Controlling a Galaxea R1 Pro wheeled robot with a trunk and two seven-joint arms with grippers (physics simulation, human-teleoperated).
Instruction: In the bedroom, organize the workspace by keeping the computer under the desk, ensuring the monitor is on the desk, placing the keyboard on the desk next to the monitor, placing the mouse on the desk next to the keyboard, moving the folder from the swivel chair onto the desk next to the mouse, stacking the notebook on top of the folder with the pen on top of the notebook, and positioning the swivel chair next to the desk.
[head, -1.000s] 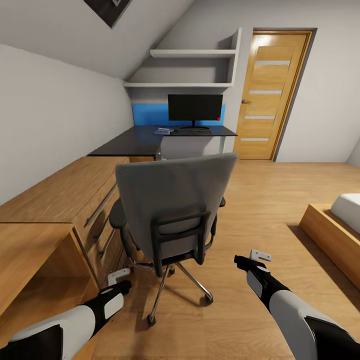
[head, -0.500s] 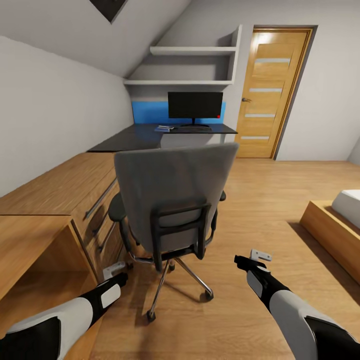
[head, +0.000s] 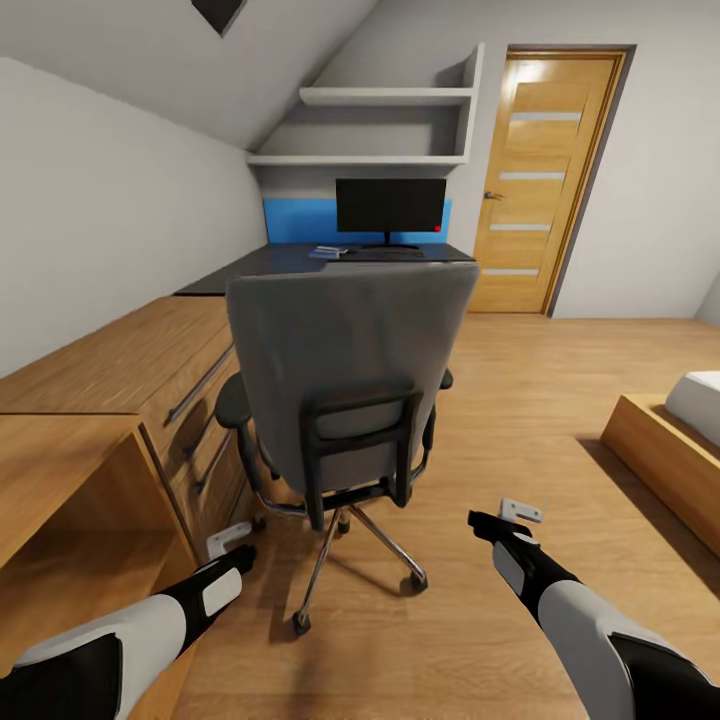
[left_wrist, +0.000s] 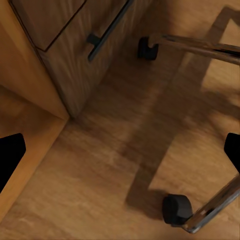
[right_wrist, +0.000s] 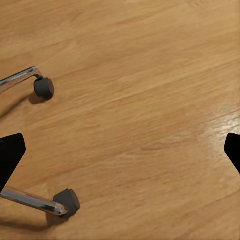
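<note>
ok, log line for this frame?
phase: facing swivel chair back | left gripper: open, empty | right gripper: open, empty | monitor: on desk

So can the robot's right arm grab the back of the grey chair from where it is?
Probably yes, with a forward stretch. The right gripper hangs open and low over bare floor, just right of the swivel chair. Nothing sits between them, and the chair's backrest faces the robot.
</note>
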